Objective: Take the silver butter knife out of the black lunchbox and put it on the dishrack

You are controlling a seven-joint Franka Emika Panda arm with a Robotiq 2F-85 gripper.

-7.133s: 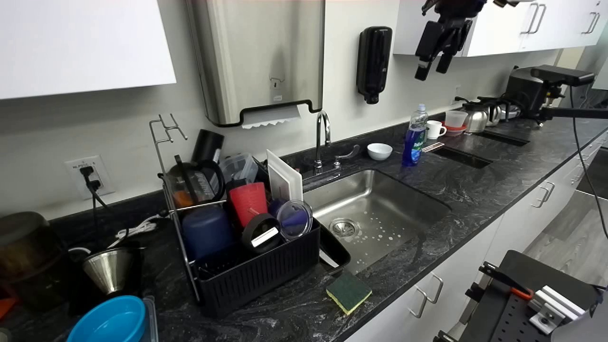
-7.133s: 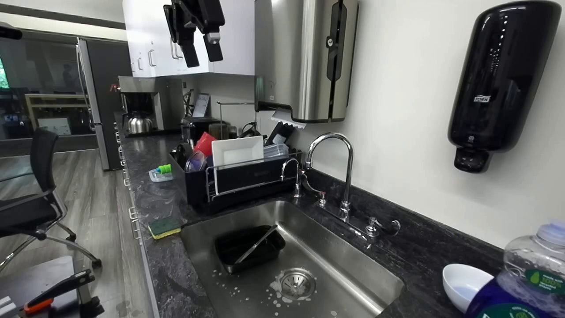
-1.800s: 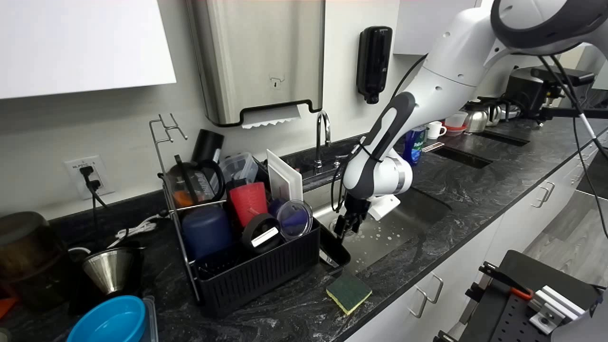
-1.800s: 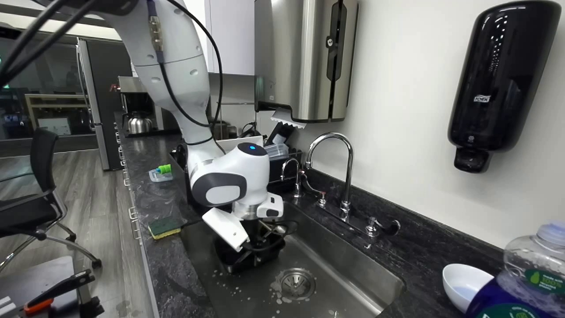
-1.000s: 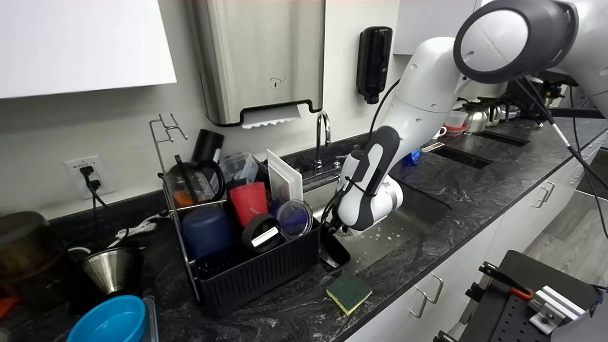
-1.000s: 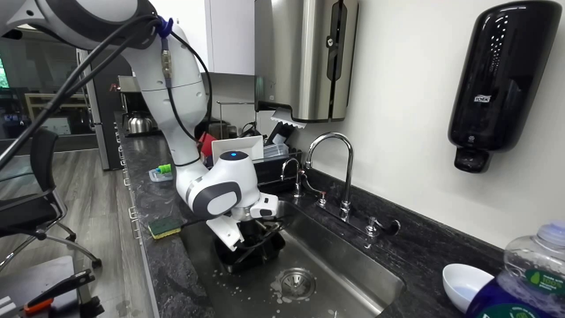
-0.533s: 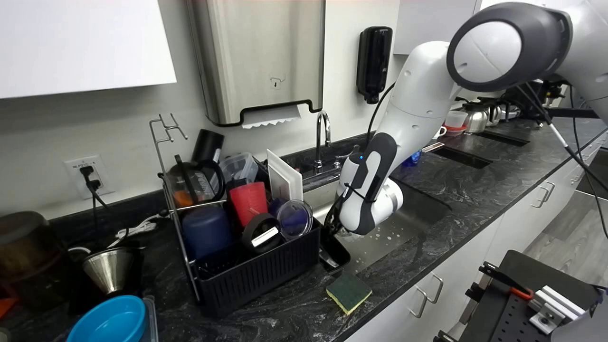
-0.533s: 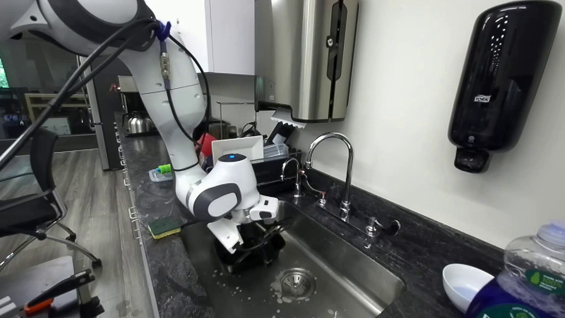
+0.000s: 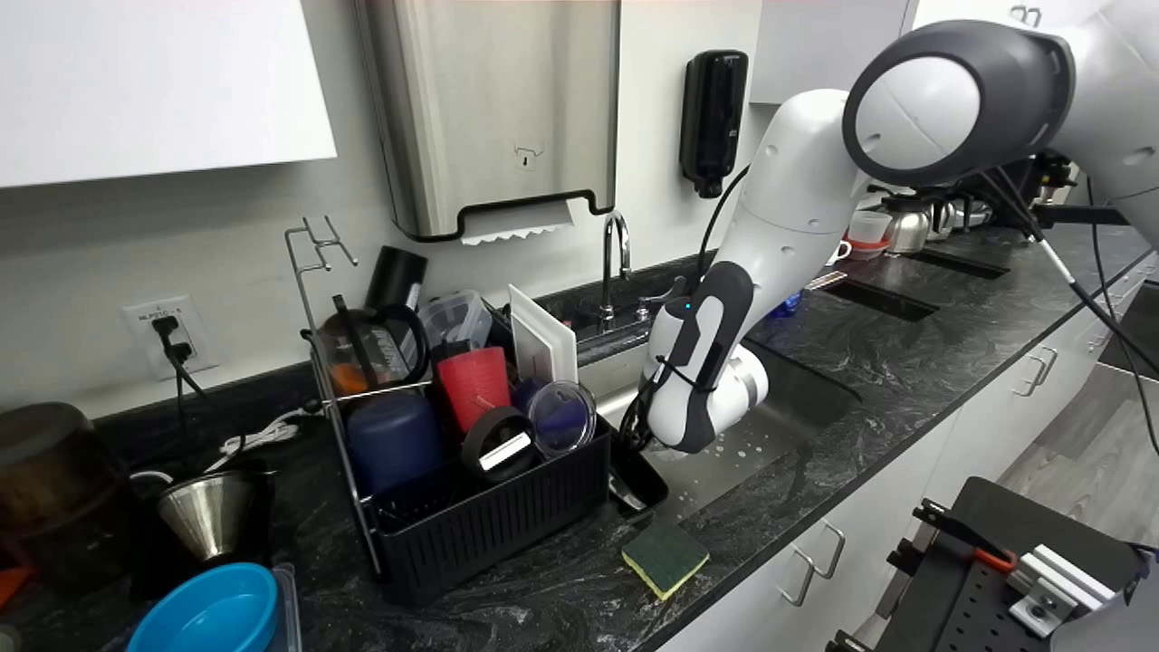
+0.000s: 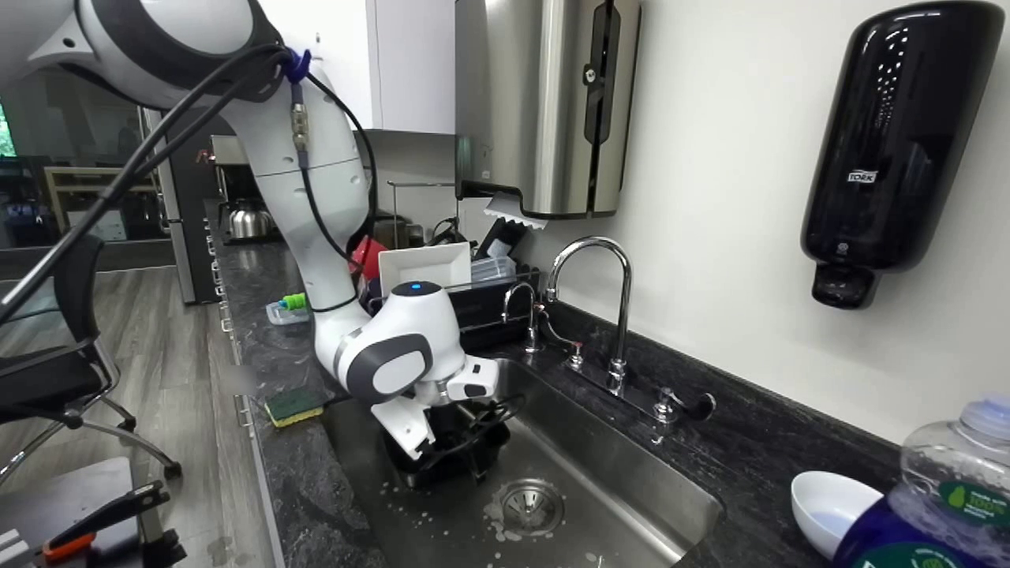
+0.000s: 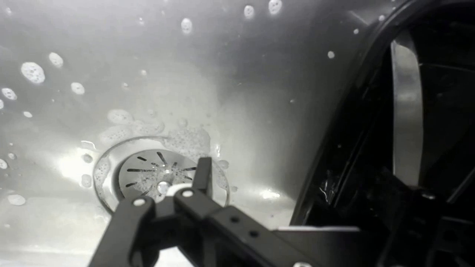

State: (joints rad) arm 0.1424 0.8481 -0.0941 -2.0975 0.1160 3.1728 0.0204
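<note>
Butter knife and claw are near each other, but nothing is gripped: the claw's fingers stand wide apart, pointing down — presumably because a thin knife lying that low has to be reached from above. The knife lies in the lunchbox, well to one side of the claw's middle; the nearer finger hides one end of it, and whether they touch I cannot tell. The other finger is over the drain, so a wall of the lunchbox runs between the two, and the claw may need to shift across before it closes. Around them is the sink, spotted with suds — the lunchbox is probably in there for washing, with the sponge handy on the counter. Just beyond, the dish rack stands beside the sink, likely so wet things travel a short way; a plate and a red cup lean in it, as if to dry.
</note>
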